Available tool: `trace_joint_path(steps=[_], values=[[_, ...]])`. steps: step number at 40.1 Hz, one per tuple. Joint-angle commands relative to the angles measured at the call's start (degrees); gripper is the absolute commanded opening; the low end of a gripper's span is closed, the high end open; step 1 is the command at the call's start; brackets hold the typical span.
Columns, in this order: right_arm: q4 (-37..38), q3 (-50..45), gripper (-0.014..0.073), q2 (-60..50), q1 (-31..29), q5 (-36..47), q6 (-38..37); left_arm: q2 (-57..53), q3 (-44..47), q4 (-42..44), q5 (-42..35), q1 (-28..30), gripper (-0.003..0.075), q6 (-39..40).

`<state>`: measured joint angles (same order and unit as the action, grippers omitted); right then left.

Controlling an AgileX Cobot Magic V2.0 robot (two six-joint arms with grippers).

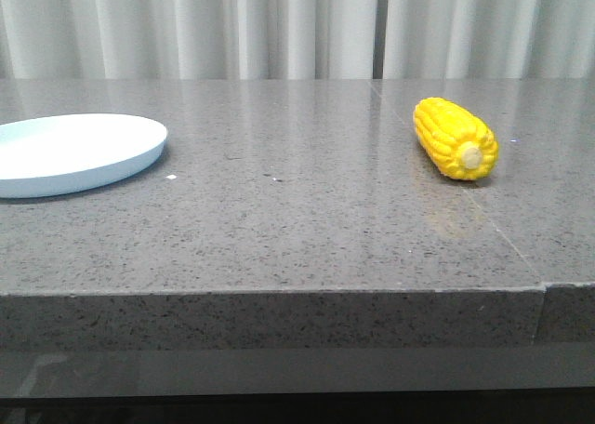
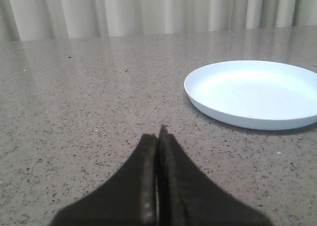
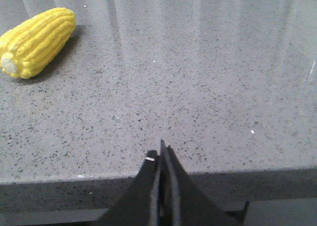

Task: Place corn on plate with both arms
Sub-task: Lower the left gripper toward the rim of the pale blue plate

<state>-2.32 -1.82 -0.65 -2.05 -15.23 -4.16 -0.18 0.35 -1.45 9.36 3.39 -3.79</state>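
The yellow corn (image 1: 455,138) lies on its side on the grey table at the right, its pale stub end facing the front edge. It also shows in the right wrist view (image 3: 37,41). The pale blue plate (image 1: 112,160) sits at the table's left and holds nothing; it also shows in the left wrist view (image 2: 297,122). My left gripper (image 2: 158,133) is shut and empty, well above the table beside the plate. My right gripper (image 3: 161,149) is shut and empty at the table's front edge, well apart from the corn. Neither gripper shows in the front view.
The grey speckled stone table (image 1: 307,210) has a front edge (image 1: 279,294) and a seam running back on the right (image 1: 502,238). White curtains (image 1: 279,24) hang behind the table.
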Motion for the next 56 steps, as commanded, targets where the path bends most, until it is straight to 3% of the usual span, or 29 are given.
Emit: trace_joint_path(steps=[1,19,27,31,36,47,56], values=[[0.7,1.2,-0.0090,-0.7,-0.3,5.1,0.3,-1.1,0.1,-0.3,-5.2,0.1,-0.0020,0.1],[0.7,1.3,-0.0090,-0.7,-0.3,8.6,0.2,-1.1,0.1,-0.3,-5.9,0.1,-0.0020,0.1],[0.7,5.2,-0.0090,-0.6,-0.3,8.3,0.1,-1.1,-0.1,-1.0,-16.3,0.1,-0.0020,0.1],[0.7,9.5,-0.0090,-0.6,-0.3,6.3,0.1,-1.1,-2.6,-1.9,-16.9,0.1,-0.0020,0.1],[0.7,16.4,-0.0090,0.0,-0.3,1.2,0.1,-0.9,-9.2,-1.9,-12.1,0.1,-0.0020,0.1],[-0.7,32.5,-0.0090,11.8,-0.3,-8.4,-0.2,10.9,-30.1,-1.9,9.1,0.1,-0.0020,0.0],[-1.7,37.7,-0.0090,19.9,-0.2,-7.6,-0.2,16.9,-35.3,-1.8,9.3,0.1,-0.0020,-0.4]])
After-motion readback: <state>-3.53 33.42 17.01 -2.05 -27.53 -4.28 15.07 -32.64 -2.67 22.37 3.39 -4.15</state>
